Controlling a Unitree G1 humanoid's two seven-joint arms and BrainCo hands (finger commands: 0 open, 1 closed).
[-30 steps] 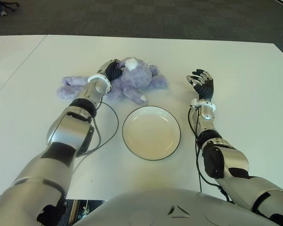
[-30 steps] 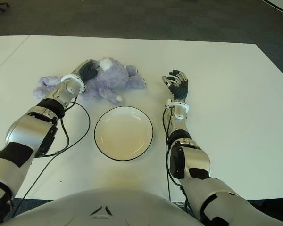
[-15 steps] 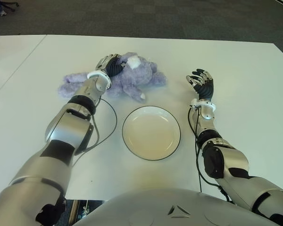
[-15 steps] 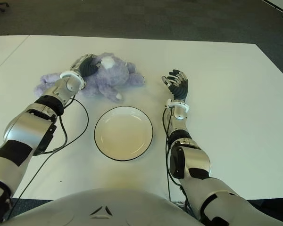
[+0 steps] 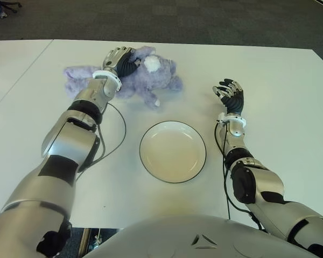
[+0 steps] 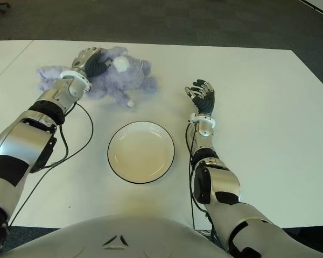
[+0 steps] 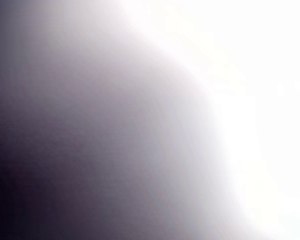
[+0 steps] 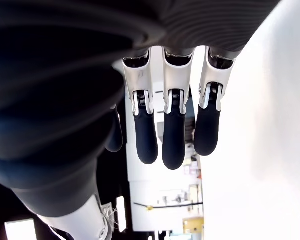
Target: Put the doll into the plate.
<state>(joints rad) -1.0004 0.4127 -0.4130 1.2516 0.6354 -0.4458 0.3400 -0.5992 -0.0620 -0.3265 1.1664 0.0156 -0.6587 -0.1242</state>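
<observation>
The doll [image 5: 142, 78], a soft purple plush animal, lies toward the far left part of the bench [image 5: 274, 70], sprawled with its long axis running roughly parallel to the far edge. One limb reaches out toward the left edge and another points toward the near edge, in the direction of the plate [image 5: 173, 151]. It cannot be told whether the doll is clear of the bench or dragging on it.

The left hand [image 5: 120, 60] sits on the doll's upper body, its dark fingers [image 5: 130, 63] curled into the plush in what looks like a grasp. The left wrist view is only a blur of purple and white, presumably fur pressed against the lens, so it does not confirm the grip.

The plate, cream with a dark rim, stands empty near the middle of the bench, toward the near edge. It lies apart from the doll, toward the near edge and a little to the right.

The right hand [image 5: 230, 95] shows to the right of the plate, fingers extended and loosely spread, holding nothing. The left hand is plainly the nearer one, and the coming move likely means carrying the doll toward the near edge and slightly rightward over the rim.
</observation>
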